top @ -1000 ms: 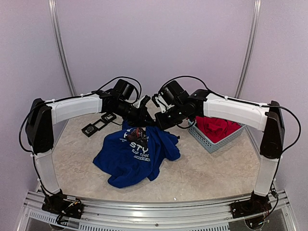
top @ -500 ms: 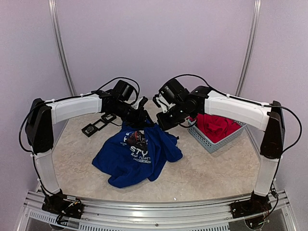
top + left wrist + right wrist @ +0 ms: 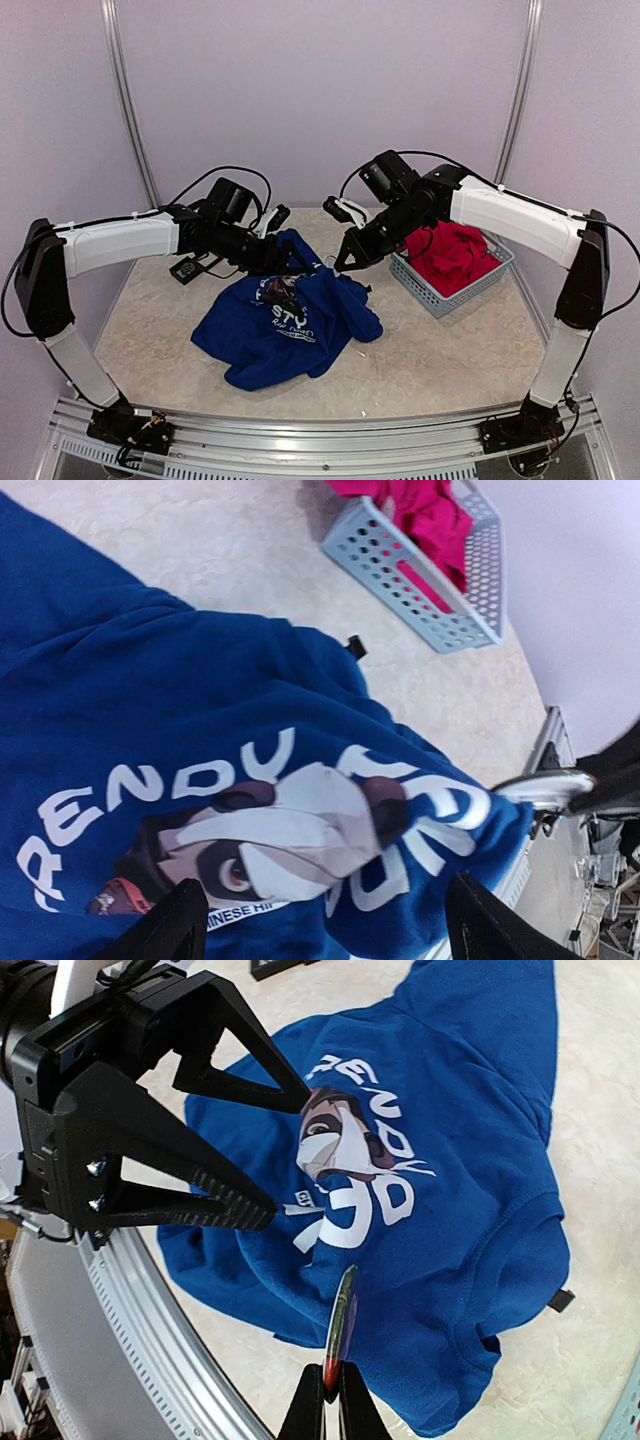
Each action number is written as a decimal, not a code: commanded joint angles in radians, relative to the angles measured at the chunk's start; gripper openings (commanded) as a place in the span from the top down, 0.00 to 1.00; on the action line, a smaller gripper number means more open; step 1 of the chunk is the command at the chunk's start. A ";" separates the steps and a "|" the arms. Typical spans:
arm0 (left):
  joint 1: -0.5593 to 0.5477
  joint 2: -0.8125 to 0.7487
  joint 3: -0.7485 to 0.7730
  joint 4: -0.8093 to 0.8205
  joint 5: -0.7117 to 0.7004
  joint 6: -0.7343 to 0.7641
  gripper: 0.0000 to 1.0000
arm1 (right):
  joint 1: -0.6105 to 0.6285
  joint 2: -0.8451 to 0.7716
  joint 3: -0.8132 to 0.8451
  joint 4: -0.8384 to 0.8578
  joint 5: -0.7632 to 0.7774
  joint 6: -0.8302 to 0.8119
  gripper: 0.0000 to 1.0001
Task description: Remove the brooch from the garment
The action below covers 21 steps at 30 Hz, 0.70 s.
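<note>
- A pale perforated basket (image 3: pixel 447 292) is the only container. It stands on the table (image 3: pixel 440 350) to the right of the right gripper's fingertips. A crumpled red garment (image 3: pixel 455 250) fills it and heaps above the rim.
- The left arm (image 3: pixel 120 240) reaches in from the left with its forearm nearly level. The left gripper (image 3: pixel 288 258) hangs over the upper part of the royal-blue T-shirt (image 3: pixel 285 330), its fingers wide apart.
- The T-shirt lies crumpled on the table beneath and between both sets of fingertips, print side up.
- The right arm (image 3: pixel 510 215) comes in from the right and tips down at the wrist. The right gripper (image 3: pixel 344 263) points down and leftward, toward the shirt's upper right part.
- Its fingers are pressed together on the brooch (image 3: pixel 342 1310), held up over the shirt's upper half.
- The left wrist view shows the print close up: white lettering and a cartoon face on the cloth below its spread fingertips (image 3: pixel 170 930). The basket lies beyond them, to the right.
- The right wrist view shows the brooch. It is a thin piece seen edge-on, reddish near the fingertips. This view also shows the left gripper's black fingers from the side, spread in a V.
- In the top view the brooch is too small to make out.
</note>
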 commanded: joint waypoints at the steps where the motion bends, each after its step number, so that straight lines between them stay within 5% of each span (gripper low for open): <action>1: 0.003 -0.117 -0.096 0.205 0.143 -0.005 0.18 | -0.024 -0.031 -0.017 0.040 -0.282 -0.087 1.00; 10: -0.010 -0.162 -0.087 0.206 0.294 0.007 0.17 | -0.062 0.002 -0.014 0.067 -0.556 -0.114 1.00; 15: -0.040 -0.115 -0.051 0.151 0.294 0.032 0.40 | -0.074 0.006 -0.009 0.059 -0.602 -0.125 1.00; 21: -0.050 -0.111 -0.048 0.177 0.308 0.016 0.47 | -0.082 0.010 -0.013 0.030 -0.616 -0.148 1.00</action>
